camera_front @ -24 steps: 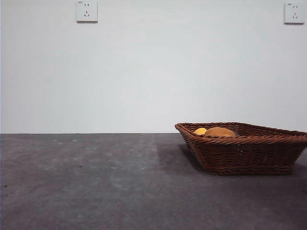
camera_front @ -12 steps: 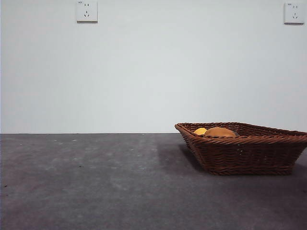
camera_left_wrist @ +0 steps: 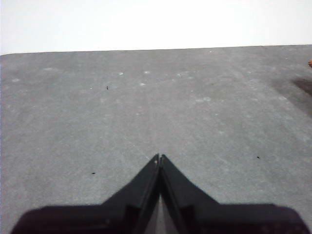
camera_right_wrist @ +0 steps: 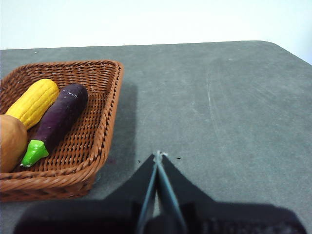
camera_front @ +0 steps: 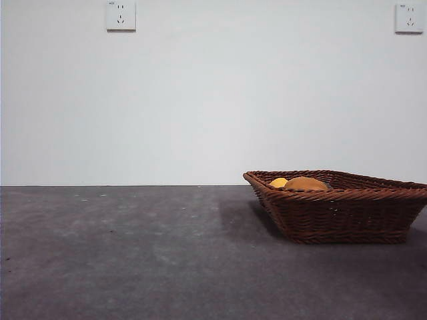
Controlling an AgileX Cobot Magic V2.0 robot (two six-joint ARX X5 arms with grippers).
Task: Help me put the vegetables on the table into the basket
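Left gripper: seen in the left wrist view with its two black jaws pressed together at the tips; nothing is gripped, and it is held over bare table, apart from the basket.
Table: a flat dark grey matte surface with faint specks and scuffs; in the front view none of the vegetables is seen lying on it.
Wall sockets: one white socket is mounted high on the pale wall at the left, a second at the far right.
Basket: a dark brown woven wicker basket is set on the right part of the table, its braided rim flared outward.
Potato: its orange-brown top is seen above the basket rim; it lies inside the basket.
Corn cob: yellow, laid inside the basket just beside the eggplant.
Eggplant: dark purple with a bright green stem end, laid lengthwise inside the basket between the corn cob and the basket's side wall.
Right gripper: jaws closed against each other with nothing between them, held over bare table just beside the basket, outside its rim.
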